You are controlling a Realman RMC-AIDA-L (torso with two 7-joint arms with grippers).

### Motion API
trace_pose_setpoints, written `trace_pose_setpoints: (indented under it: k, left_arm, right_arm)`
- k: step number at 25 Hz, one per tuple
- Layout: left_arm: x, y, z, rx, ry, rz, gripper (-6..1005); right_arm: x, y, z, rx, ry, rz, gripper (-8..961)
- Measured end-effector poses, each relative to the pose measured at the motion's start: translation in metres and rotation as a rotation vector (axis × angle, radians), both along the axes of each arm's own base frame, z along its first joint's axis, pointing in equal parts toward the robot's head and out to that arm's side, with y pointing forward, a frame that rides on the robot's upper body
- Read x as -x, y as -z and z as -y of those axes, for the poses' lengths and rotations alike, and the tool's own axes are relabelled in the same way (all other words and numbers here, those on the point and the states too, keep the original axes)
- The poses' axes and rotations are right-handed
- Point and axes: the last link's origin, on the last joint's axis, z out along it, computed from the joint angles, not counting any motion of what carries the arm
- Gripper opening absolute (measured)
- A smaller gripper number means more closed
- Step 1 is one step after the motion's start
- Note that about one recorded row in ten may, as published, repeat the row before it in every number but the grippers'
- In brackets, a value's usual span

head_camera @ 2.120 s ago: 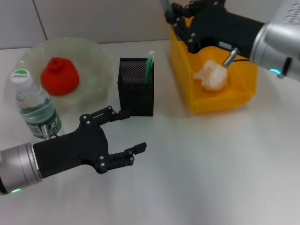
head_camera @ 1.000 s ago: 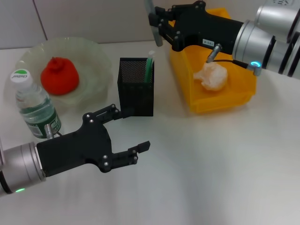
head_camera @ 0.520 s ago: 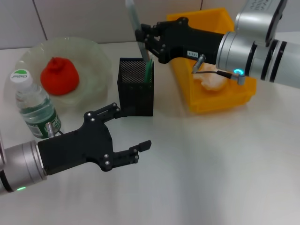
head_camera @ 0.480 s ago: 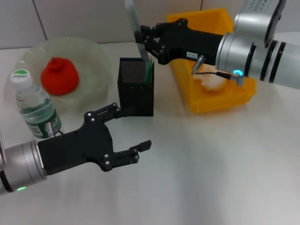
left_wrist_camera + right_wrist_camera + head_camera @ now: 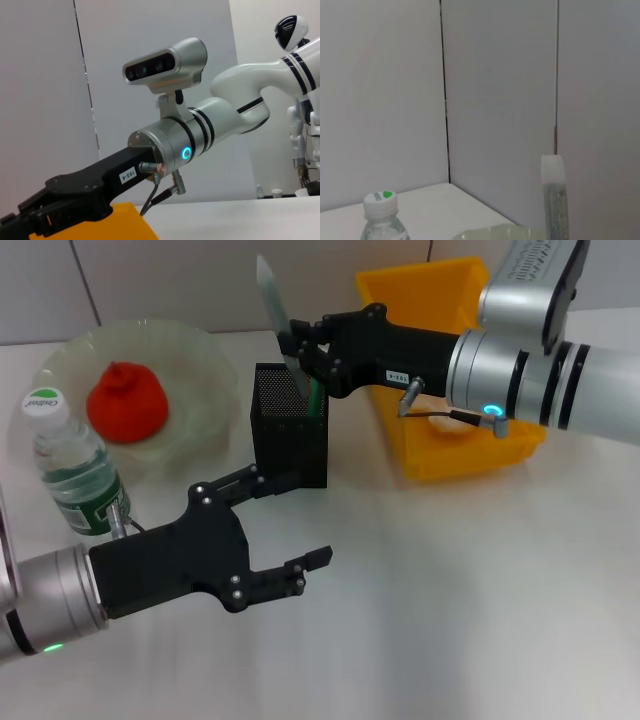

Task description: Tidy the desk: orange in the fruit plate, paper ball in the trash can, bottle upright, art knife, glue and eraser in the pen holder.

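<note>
Right gripper (image 5: 297, 348): I am clamping the art knife (image 5: 270, 300) near its middle, blade end pointing up, directly over the mouth of the pen holder (image 5: 290, 424).
Just changed: over the last two seconds I am lowering the knife toward the holder, so the drop is the next step, as I judge it.
Left gripper (image 5: 262, 530): I am hovering it spread wide and empty, well above the desk in front of the holder, a touch nearer to it than before.
Already tidy: orange (image 5: 127, 402) in the fruit plate (image 5: 205, 350), bottle (image 5: 75, 472) upright, paper ball hidden behind my right arm.
Edges: a green item (image 5: 315, 398) is leaning in the holder's right corner; the knife must slip in beside it.
Open room: bare desk (image 5: 480, 600) is lying in front and to the right for pulling back.
</note>
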Motion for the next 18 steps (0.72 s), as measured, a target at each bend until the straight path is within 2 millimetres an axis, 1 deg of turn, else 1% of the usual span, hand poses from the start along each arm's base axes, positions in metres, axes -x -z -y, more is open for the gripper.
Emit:
trace_pose_setpoints:
  k: [18]
  left_arm:
    - [-0.0014,0.0014,0.0009,0.004,0.006,0.002,784]
  right_arm:
    - [-0.0043,0.0039,-0.0070,-0.002,0.022,0.016,112]
